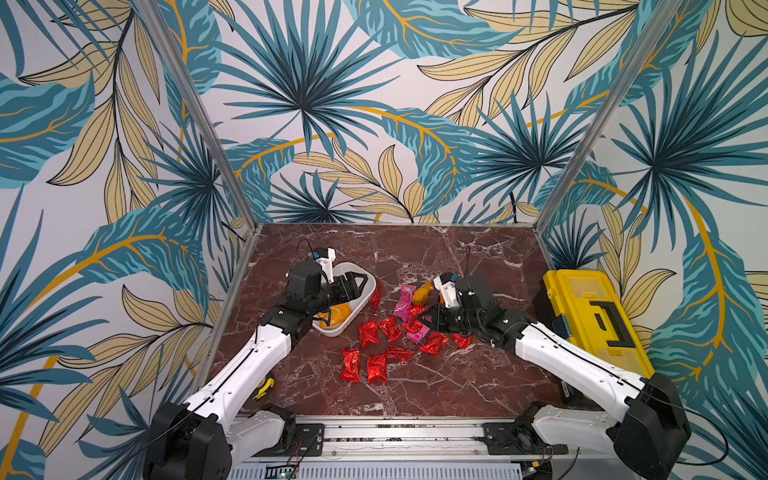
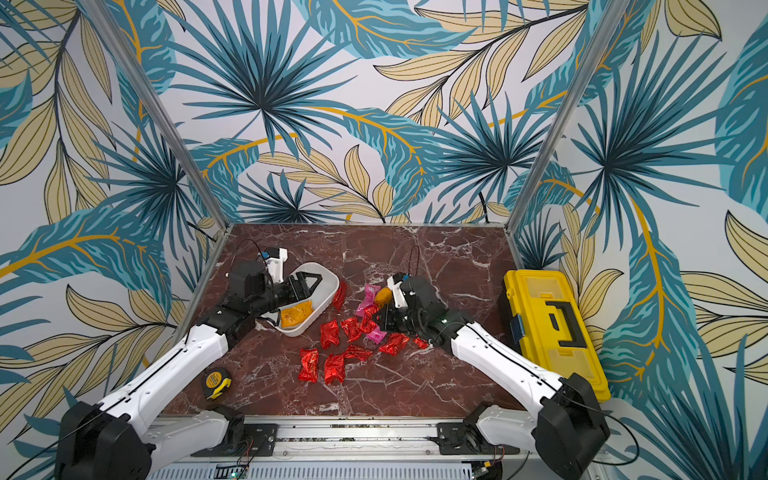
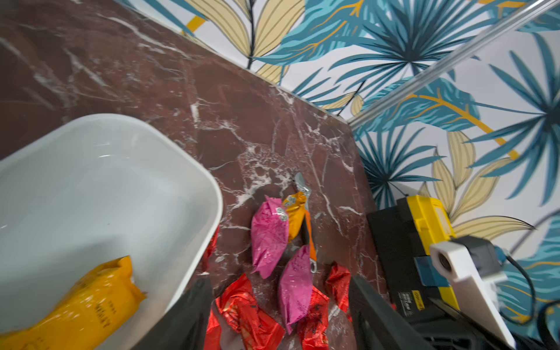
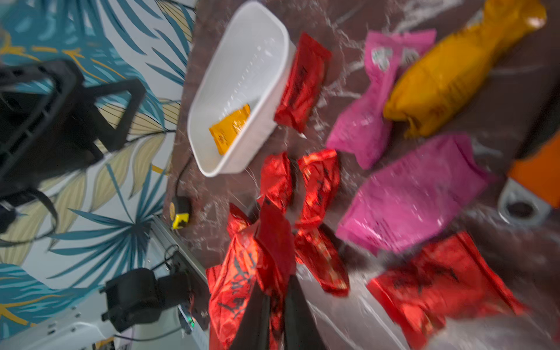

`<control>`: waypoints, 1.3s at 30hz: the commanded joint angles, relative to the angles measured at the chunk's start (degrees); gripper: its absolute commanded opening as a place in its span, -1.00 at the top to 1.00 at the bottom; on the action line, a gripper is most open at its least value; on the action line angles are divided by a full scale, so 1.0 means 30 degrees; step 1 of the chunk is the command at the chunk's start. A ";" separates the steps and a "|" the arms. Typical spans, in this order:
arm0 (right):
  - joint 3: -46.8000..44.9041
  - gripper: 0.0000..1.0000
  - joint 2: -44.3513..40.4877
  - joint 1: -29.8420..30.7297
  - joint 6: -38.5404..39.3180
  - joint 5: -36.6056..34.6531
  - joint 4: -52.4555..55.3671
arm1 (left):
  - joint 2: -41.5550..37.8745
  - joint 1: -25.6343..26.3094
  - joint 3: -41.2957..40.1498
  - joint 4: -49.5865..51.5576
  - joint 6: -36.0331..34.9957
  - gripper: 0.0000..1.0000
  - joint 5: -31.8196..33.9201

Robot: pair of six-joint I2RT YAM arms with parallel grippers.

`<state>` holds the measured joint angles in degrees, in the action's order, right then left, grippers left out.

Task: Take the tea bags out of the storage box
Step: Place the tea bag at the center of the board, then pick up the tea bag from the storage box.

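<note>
White box [image 1: 337,331], top views: one orange bag [image 1: 338,312] inside; other bags [image 1: 368,333] lie outside, beside it.
Left wrist: left gripper [image 3: 280,281] spread wide, empty, at the box edge.
Right wrist: right gripper [image 4: 275,281] pinches a red bag [image 4: 272,236], outside the box.
Remaining: likely only the orange bag.

The right hand [image 4: 277,283] pinches a red tea bag [image 4: 272,242] near the storage box [image 4: 251,60].

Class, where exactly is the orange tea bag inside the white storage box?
In both top views the orange tea bag lies at the storage box's near end, on the table's left side, with the left gripper over the far end.
</note>
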<state>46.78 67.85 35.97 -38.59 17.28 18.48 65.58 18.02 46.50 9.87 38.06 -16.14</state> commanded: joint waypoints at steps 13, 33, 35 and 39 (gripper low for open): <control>-0.5896 0.90 -0.0795 0.2660 -0.2032 -0.1218 -0.0789 | 0.2646 -0.0269 0.2163 0.8111 -0.4605 -0.50 0.4919; -0.6107 -0.15 -0.5612 0.2660 -0.1084 -0.5357 0.1311 | 0.7334 -0.0955 0.5202 0.9447 -0.9011 -0.64 0.6286; -0.5961 -0.16 -0.5714 0.2660 -0.1047 -0.5675 0.1315 | 0.7952 -0.0958 0.5851 0.9726 -0.9615 -0.67 0.6001; -0.5638 -0.16 -0.5484 0.2660 -0.0854 -0.5817 0.1277 | 0.9754 -0.0970 0.7216 1.0928 -1.0945 -0.67 0.5465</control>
<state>28.71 51.13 43.72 -42.46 1.87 20.49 92.14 15.57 64.31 39.11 9.58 1.30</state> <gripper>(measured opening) 0.580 0.836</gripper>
